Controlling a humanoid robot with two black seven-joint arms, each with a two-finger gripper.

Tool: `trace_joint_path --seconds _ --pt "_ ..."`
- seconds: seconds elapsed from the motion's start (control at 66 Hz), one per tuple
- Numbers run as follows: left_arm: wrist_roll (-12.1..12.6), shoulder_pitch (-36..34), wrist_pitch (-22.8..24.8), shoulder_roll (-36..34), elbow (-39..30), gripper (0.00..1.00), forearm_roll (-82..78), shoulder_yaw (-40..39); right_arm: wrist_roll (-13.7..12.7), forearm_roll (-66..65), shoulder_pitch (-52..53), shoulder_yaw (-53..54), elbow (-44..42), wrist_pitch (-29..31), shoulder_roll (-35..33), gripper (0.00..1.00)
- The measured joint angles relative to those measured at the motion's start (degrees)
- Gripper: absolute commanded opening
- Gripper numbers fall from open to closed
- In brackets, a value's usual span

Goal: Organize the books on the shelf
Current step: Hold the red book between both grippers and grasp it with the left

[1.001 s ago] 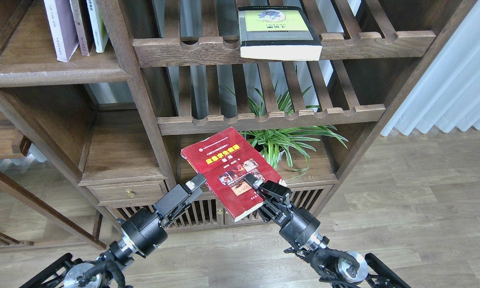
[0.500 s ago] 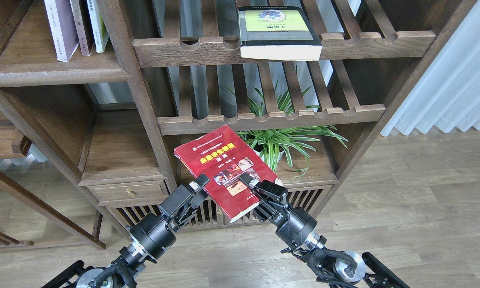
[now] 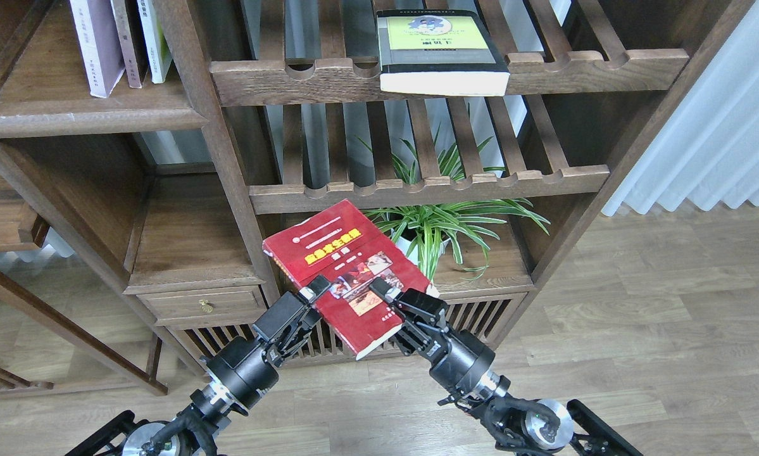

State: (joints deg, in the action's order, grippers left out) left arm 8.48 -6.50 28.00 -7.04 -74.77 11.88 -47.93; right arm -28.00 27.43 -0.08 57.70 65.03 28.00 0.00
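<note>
Gripping the red book at its near right edge, the right gripper holds it tilted in the air; the left gripper touches its left edge (jaws' state unclear). Farther up, the yellow-green book lies on a slatted rack, and the lavender-white book stands on the shelf.

red book w/ yellow title, yellow-green one dark-bordered, pale lavender one, dark-brown shelf
</note>
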Motion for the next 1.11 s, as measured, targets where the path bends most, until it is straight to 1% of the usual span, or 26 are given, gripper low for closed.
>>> trace_joint_path --seconds 0.045,0.076,0.091,0.243,0.303,0.546,0.682,0.819,0.834,0.879,0.955,0.986,1.016,1.061,1.107 --pt "0.0 0.0 0.0 0.1 0.0 0.90 0.0 -0.1 0.0 0.0 0.0 0.0 0.0 0.0 0.0 0.06" --pt "0.0 0.0 0.0 0.2 0.0 0.89 0.0 -0.2 0.0 0.0 0.0 -0.1 0.0 0.0 0.0 0.06" --pt "0.0 0.0 0.0 0.2 0.1 0.86 0.0 -0.2 0.0 -0.1 0.0 -0.1 0.0 0.0 0.0 0.06" --pt "0.0 0.0 0.0 0.3 0.1 0.77 0.1 -0.1 0.0 -0.1 -0.1 -0.4 0.0 0.0 0.0 0.07" --pt "0.0 -0.1 0.0 0.3 0.0 0.75 0.1 0.0 0.0 -0.1 -0.3 -0.5 0.0 0.0 0.0 0.07" --pt "0.1 -0.2 0.0 0.6 -0.5 0.61 0.1 0.2 0.0 -0.1 -0.4 -0.6 0.0 0.0 0.0 0.07" --pt "0.1 -0.6 0.0 0.6 -0.8 0.55 0.1 0.6 0.0 -0.1 -0.5 -0.8 0.0 0.0 0.0 0.07" --pt "0.1 -0.7 0.0 0.2 -1.1 0.47 0.0 0.7 0.0 -0.1 -0.5 -0.9 0.0 0.0 0.0 0.07" --pt "0.2 -0.7 0.0 0.2 -1.1 0.41 0.0 0.7 0.0 -0.1 -0.5 -0.9 0.0 0.0 0.0 0.07" --pt "0.1 -0.7 0.0 0.1 -1.1 0.39 0.0 0.7 0.0 -0.1 -0.5 -0.9 0.0 0.0 0.0 0.07" --pt "0.1 -0.7 0.0 0.0 -1.1 0.30 0.0 0.8 0.0 -0.1 -0.5 -0.9 0.0 0.0 0.0 0.07" --pt "0.2 -0.7 0.0 0.0 -1.1 0.25 0.0 0.8 0.0 -0.1 -0.5 -0.9 0.0 0.0 0.0 0.07" --pt "0.2 -0.7 0.0 0.0 -1.1 0.19 0.0 0.8 0.0 -0.1 -0.5 -0.9 0.0 0.0 0.0 0.07" --pt "0.2 -0.7 0.0 0.0 -1.1 0.12 0.0 0.8 0.0 -0.1 -0.5 -0.9 0.0 0.0 0.0 0.07" --pt "0.2 -0.6 0.0 0.0 -1.1 0.10 0.0 0.8 0.0 -0.1 -0.5 -0.9 0.0 0.0 0.0 0.07"
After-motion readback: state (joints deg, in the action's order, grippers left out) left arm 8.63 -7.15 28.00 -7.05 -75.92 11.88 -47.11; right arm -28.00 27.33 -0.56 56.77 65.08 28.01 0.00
